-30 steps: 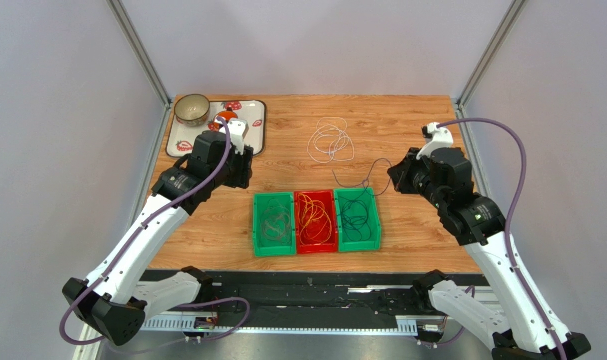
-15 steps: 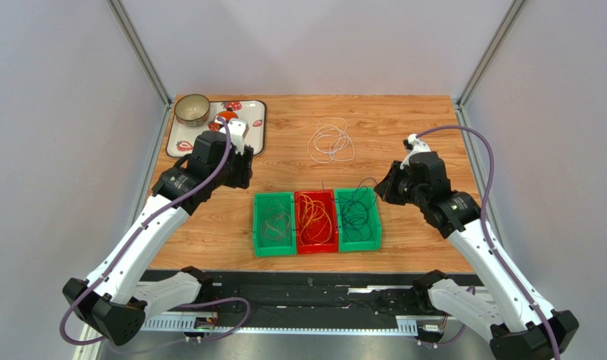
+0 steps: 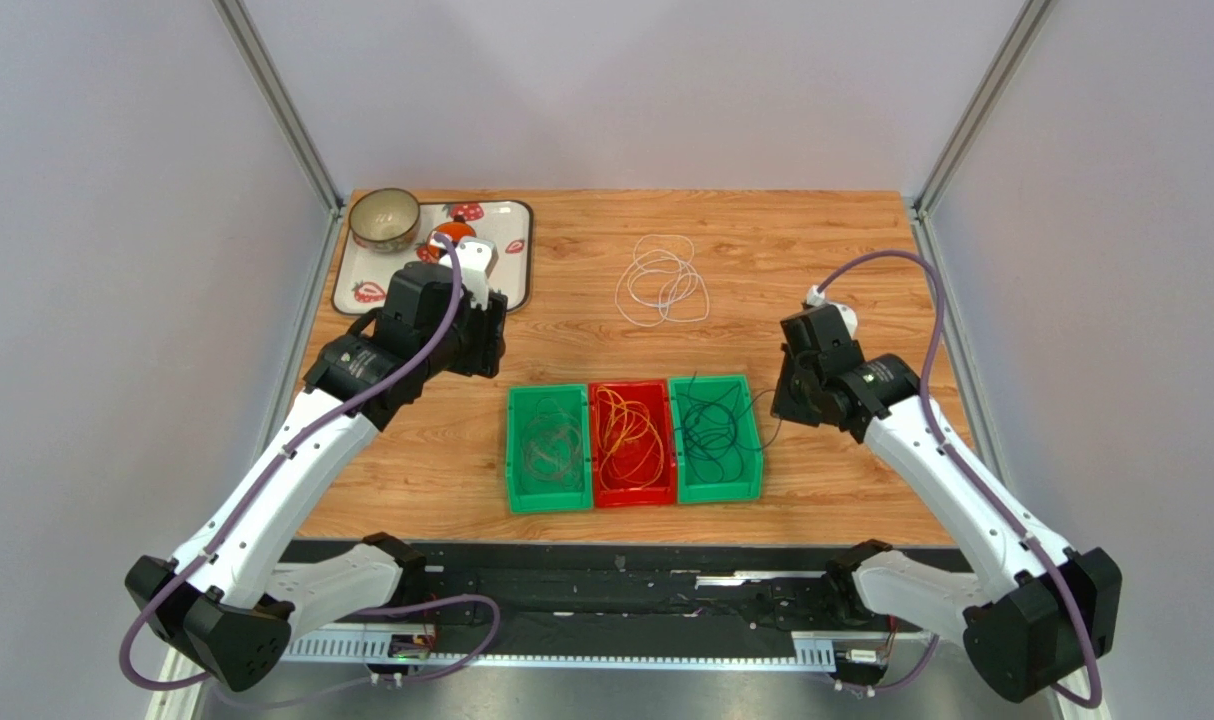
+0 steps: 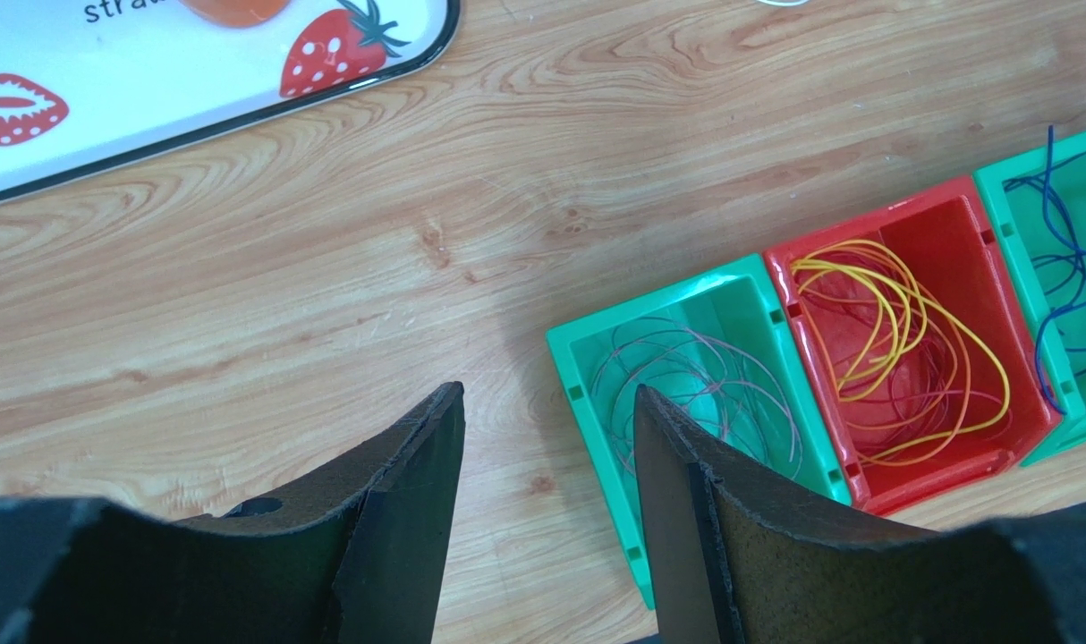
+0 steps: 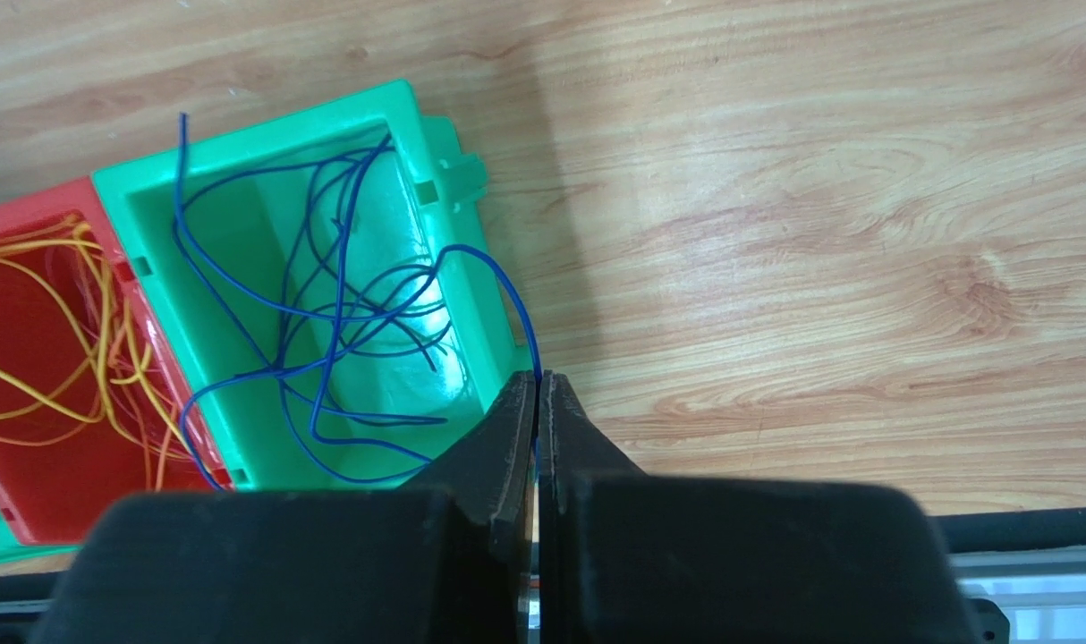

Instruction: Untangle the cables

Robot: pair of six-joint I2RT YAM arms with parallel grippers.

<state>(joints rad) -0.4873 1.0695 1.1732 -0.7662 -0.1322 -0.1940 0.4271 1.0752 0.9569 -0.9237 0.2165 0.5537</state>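
The job looks well along. The right pincer [image 5: 538, 403] is clamped tight on the tail of the dark blue cable [image 5: 334, 322]. Its loops lie in the rightmost green bin [image 5: 260, 132] at centre frame, and the tail arches over the bin's right wall. The left pincer [image 4: 546, 403] hangs parted, holding nothing, above bare desk [image 4: 307, 269] left of the bins. Next, I judge, the tail needs carrying leftward over the bin before release. The white cable [image 3: 663, 282] lies loose at upper centre.
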